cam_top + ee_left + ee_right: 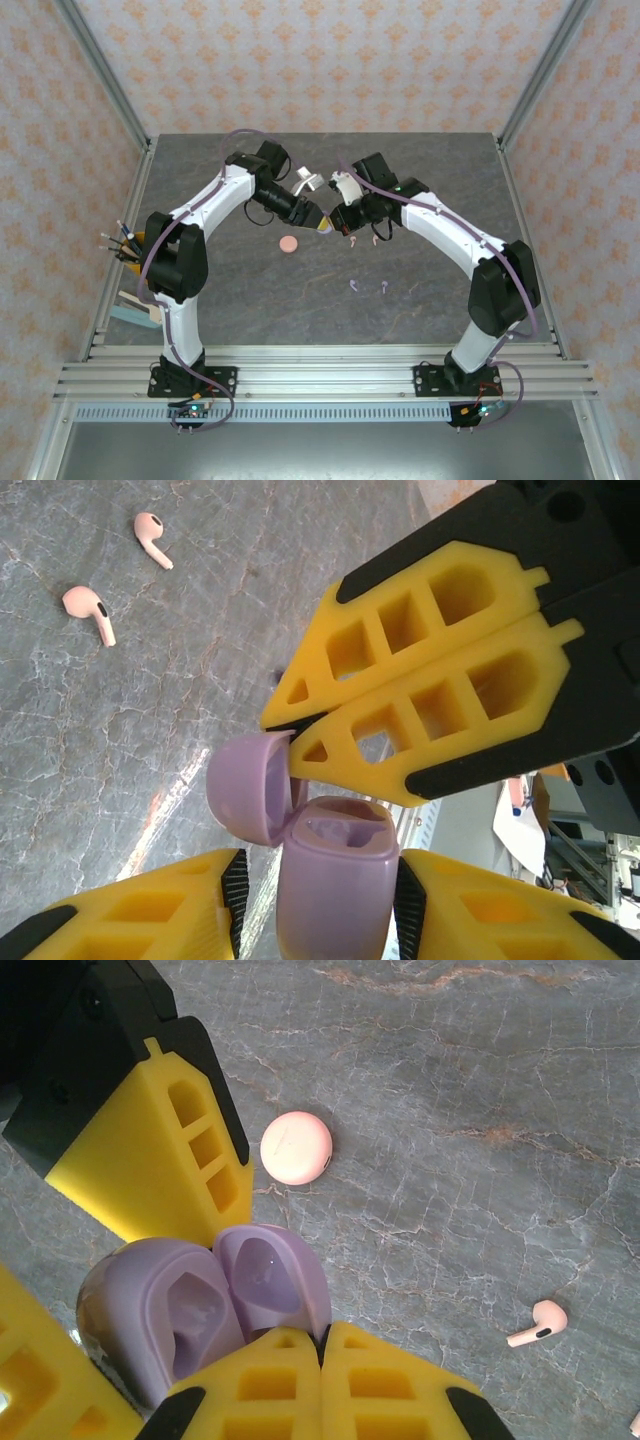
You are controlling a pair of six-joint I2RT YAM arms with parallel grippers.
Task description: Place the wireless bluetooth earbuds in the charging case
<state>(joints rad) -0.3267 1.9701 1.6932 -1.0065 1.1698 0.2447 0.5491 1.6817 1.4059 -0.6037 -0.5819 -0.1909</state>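
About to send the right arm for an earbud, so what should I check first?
1. Lilac case gripped by left gripper: ok.
2. Lid open: ok.
3. Case wells empty: ok.
4. Right gripper clear of lid: not ok, its shut tips are at the rim.
5. Lilac earbuds lying loose on table: ok.
6. Which earbud fits which well: cannot tell.
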